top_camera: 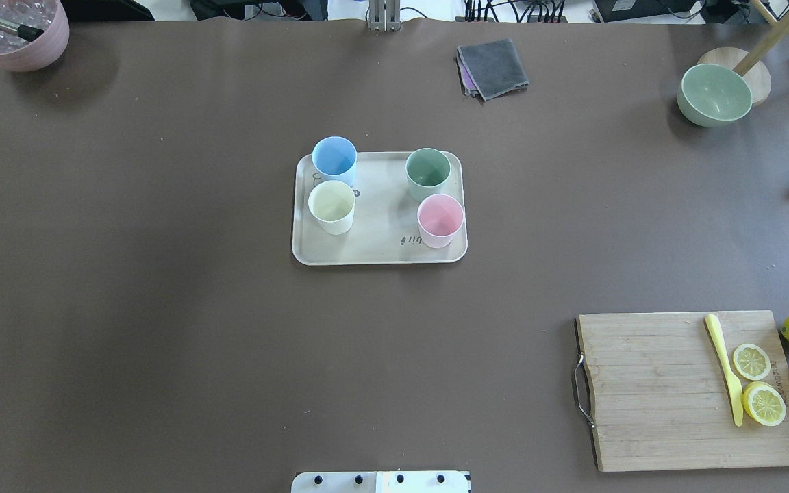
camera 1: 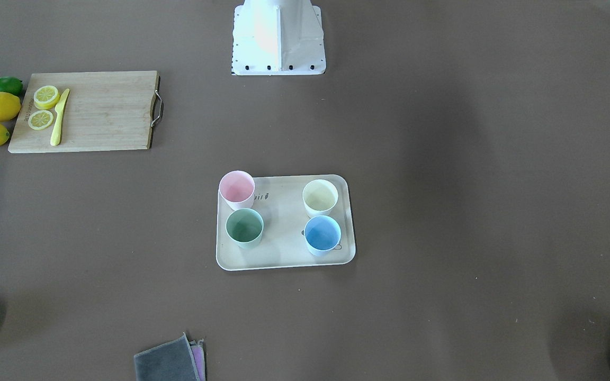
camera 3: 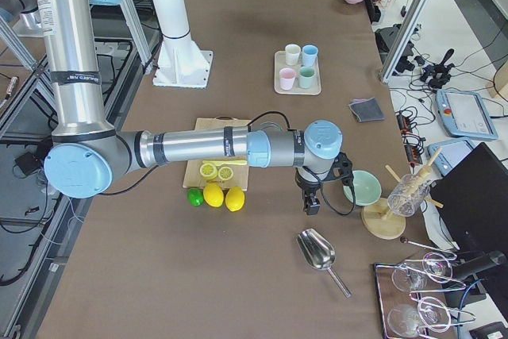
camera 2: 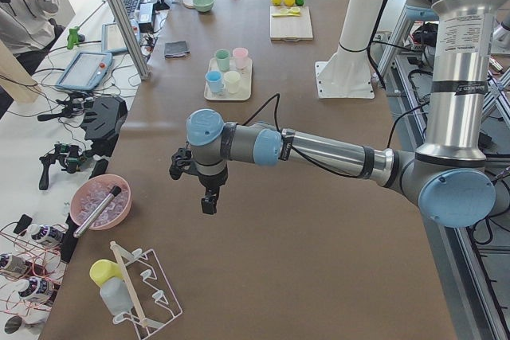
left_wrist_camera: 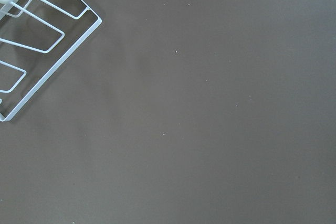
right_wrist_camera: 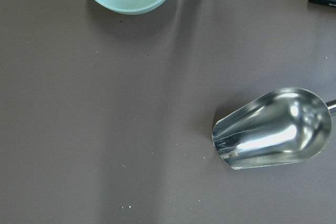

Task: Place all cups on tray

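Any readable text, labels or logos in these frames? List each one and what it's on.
"bit": the end of a script word on the tray, upside down in the overhead view. Its start is hidden behind the pink cup.
Cutting board: a printed line along the short edge by the lemon slices, too small to read.
Left arm: vertical lettering on the upright link, too blurred to read.

Lighting bright, diffuse, from above; shadows soft: thin dark edge beside the tray [top_camera: 367, 252], broad faint bands across the table [camera 1: 442, 159]. Robot base [camera 1: 277, 37] blown out white; scoop [right_wrist_camera: 273, 129] shows hard specular glare; focus sharp throughout.
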